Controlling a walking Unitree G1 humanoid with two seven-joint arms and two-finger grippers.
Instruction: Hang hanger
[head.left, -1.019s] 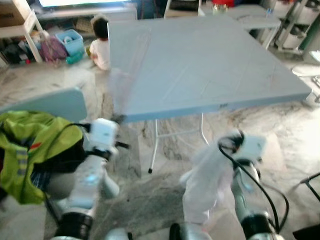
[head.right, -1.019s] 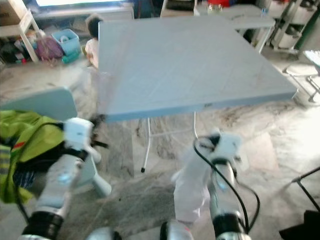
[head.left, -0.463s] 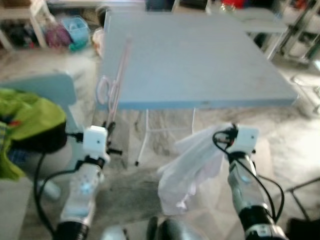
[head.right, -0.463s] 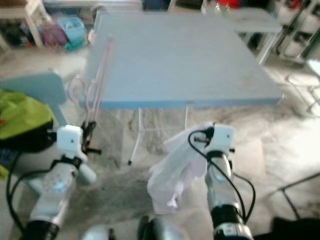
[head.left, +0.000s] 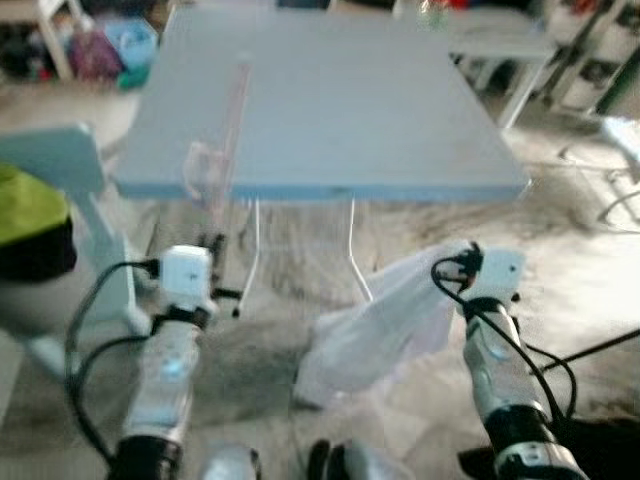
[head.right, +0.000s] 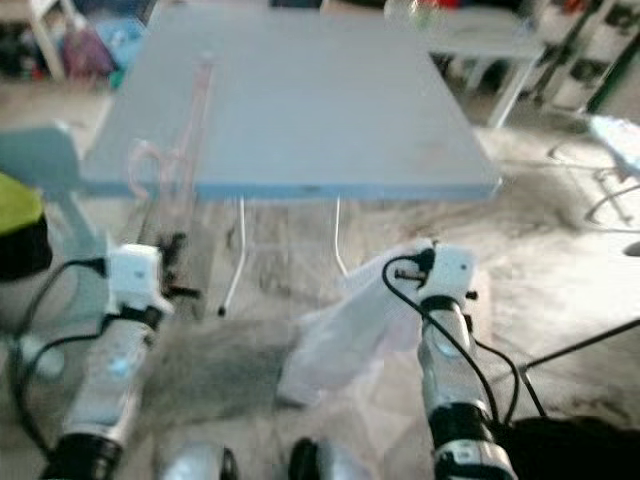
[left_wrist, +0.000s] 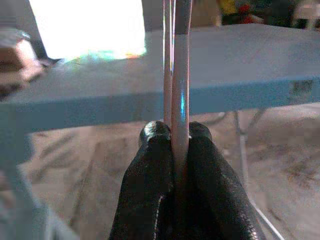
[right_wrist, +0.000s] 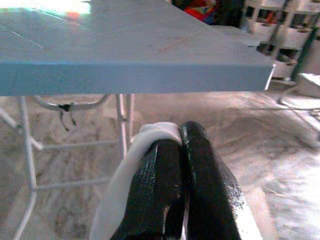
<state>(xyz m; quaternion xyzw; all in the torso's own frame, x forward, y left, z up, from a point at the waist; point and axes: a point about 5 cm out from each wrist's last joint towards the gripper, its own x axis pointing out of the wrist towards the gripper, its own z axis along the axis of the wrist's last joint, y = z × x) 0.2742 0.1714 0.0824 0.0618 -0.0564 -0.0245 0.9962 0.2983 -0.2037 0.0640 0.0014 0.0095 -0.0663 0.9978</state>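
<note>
Left claw (left_wrist: 174, 137) clamped on pink hanger (head.left: 228, 125) — right claw (right_wrist: 179, 137) on white garment (head.left: 375, 325) — before blue table (head.left: 330, 110).

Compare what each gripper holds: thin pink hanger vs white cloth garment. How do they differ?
The thin pink hanger is rigid and slim, standing up from the left gripper past the edge of the light blue table. The white cloth garment is soft and bulky, drooping from the right gripper toward the floor. The hanger is pink, the garment white. Both are pinched between shut black fingers, in front of the table.
</note>
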